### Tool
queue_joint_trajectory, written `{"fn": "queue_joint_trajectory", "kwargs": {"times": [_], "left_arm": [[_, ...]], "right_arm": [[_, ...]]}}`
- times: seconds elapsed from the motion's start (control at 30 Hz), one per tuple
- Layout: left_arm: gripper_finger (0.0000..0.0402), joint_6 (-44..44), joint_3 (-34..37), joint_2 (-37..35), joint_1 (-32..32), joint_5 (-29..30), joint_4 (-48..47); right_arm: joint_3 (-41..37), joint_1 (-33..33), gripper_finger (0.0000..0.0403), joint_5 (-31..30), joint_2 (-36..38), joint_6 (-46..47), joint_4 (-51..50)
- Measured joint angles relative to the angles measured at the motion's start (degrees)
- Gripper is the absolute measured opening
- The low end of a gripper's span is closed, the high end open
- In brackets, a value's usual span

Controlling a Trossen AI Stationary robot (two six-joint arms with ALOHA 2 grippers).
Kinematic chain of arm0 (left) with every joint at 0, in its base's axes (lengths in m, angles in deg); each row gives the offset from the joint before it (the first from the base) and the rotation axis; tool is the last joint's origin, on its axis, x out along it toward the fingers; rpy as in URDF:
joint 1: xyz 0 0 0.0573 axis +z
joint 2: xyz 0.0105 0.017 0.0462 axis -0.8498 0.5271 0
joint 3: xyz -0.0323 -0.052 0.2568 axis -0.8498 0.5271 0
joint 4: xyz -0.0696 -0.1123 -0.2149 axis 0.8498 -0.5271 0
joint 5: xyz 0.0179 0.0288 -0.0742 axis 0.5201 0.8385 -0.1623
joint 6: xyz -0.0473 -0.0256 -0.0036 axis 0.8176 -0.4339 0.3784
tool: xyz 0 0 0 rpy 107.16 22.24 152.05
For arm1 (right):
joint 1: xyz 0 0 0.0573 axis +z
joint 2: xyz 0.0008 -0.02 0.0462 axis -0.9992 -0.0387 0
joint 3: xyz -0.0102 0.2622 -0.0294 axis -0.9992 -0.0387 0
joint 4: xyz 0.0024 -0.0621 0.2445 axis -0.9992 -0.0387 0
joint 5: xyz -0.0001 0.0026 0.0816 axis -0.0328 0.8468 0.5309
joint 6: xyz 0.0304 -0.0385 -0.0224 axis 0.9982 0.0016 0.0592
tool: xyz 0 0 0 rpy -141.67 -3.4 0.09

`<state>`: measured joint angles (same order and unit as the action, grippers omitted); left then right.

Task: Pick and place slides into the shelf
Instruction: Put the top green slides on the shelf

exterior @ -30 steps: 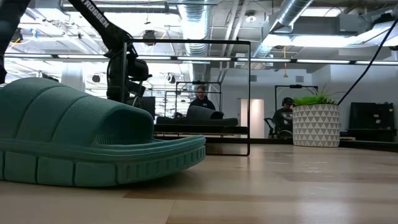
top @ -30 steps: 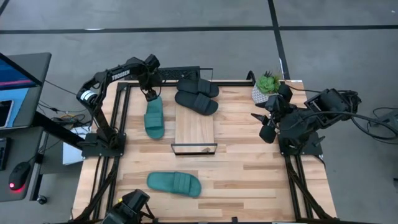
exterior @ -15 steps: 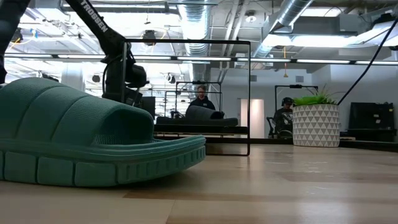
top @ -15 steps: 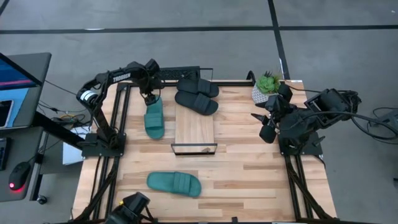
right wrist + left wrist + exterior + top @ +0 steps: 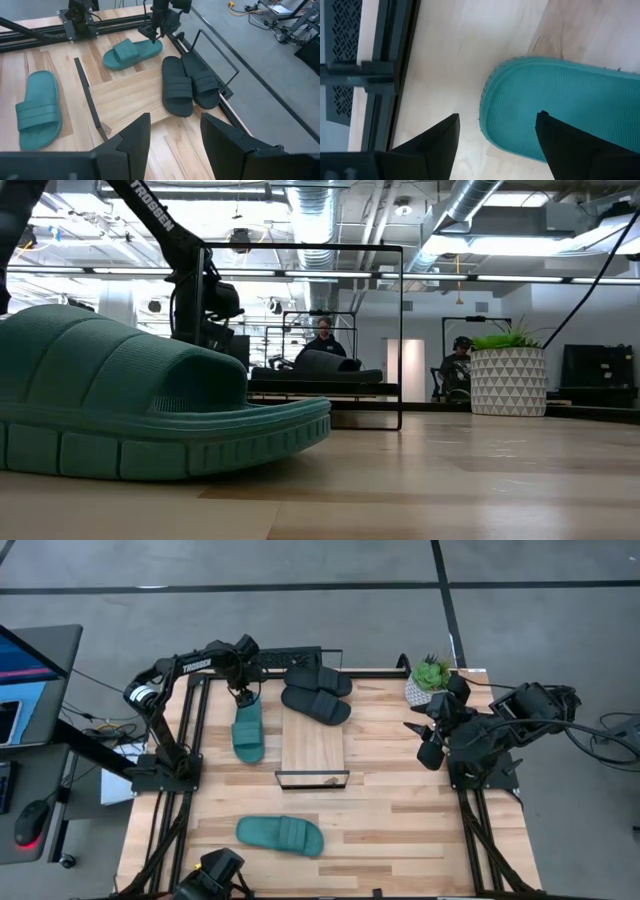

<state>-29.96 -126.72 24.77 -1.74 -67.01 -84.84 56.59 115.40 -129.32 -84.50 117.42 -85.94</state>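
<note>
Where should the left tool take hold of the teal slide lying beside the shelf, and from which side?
Probably at the heel rim, from above. The teal slide lies flat, sole down, and the open left tool already hangs over that end, its fingers either side of the rounded edge. The raised rim looks narrow enough to pinch.

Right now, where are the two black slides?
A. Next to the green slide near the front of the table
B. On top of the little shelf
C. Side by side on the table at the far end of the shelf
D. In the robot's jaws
B: in the high view the two black slides lie together on top of the little shelf, at the far end of its plank.
</note>
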Motion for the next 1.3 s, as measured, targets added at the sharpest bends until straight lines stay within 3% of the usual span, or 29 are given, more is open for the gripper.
{"fn": "queue_joint_trajectory", "kwargs": {"times": [0.37,0.87,1.07,1.3], "left_arm": [[0.0250,1.74,-0.49,7.64,-0.33,1.19,-2.46],[0.0236,2.39,-0.26,8.04,-0.73,-0.05,-0.82],[0.0165,1.15,-0.20,8.04,-0.79,0.02,-0.47],[0.0022,0.98,-0.22,8.04,-0.79,1.21,0.64]], "right_arm": [[0.00,0.00,0.0166,1.13,0.00,0.96,-0.02],[0.00,0.00,0.0166,1.90,0.00,1.51,-0.02],[0.00,0.00,0.0166,1.70,0.00,1.96,0.00],[0.00,0.00,0.0166,1.73,0.00,2.43,0.04]]}}
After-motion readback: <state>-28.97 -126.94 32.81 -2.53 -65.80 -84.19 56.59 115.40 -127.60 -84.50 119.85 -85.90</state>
